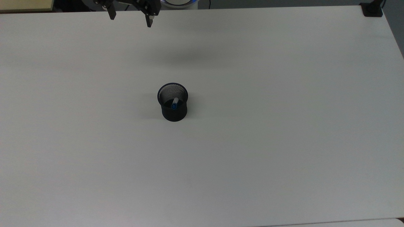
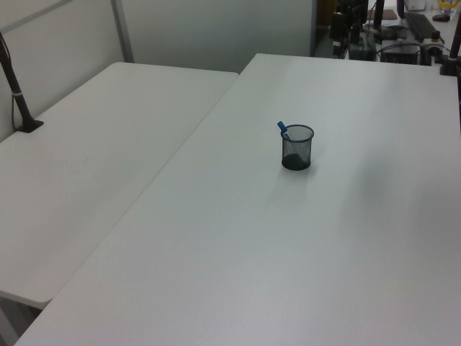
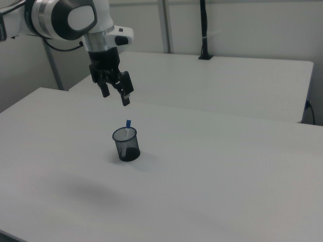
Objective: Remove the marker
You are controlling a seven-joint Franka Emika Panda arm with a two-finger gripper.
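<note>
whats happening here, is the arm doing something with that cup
A Franka arm's two-finger end effector hangs open and empty in the air above the white table, holding nothing. Its target, a short white marker with a blue cap, stands leaning inside a black mesh pen cup near the table's middle, cap end poking just above the rim. In the top view the end effector sits at the upper edge, well away from the cup, so the marker has not been grasped yet.
</note>
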